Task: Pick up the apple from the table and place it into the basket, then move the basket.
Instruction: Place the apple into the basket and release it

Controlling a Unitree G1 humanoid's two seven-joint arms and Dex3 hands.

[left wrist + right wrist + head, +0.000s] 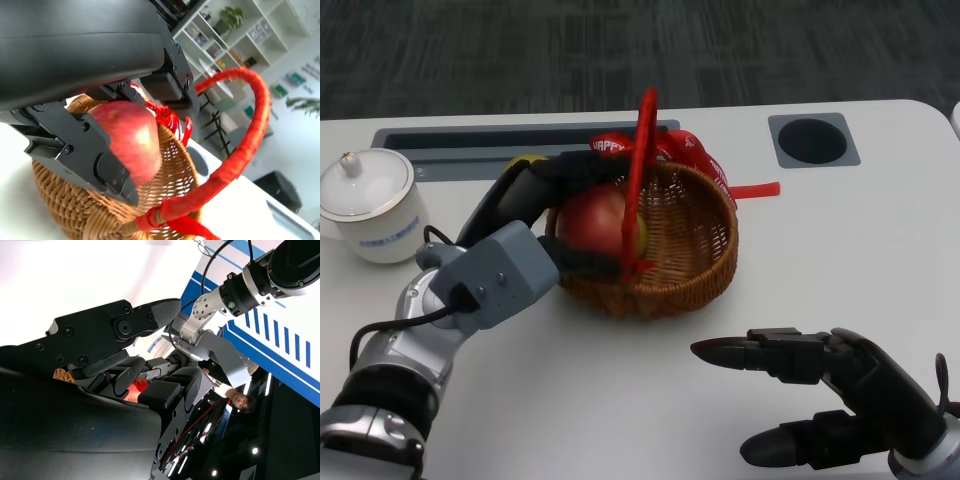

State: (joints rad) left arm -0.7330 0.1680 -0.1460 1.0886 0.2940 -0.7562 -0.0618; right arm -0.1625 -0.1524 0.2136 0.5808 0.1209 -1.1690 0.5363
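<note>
While gripped: apple [597, 222] within left hand [555, 205]

Reds, browns and white on a pale tabletop

Red-and-yellow-green round apple [600, 222]; brown woven wicker basket [695, 262] with red-wrapped handle and red ribbon; black-fingered left hand [552, 195]; white lidded ceramic cup [370, 205], faint blue marking; white table [860, 250], grey inset panels.

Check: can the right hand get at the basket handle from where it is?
Probably yes. The right hand is open, holds nothing, with bare table between it and the basket. The left hand, holding the apple, crowds only the handle's far side.
</note>
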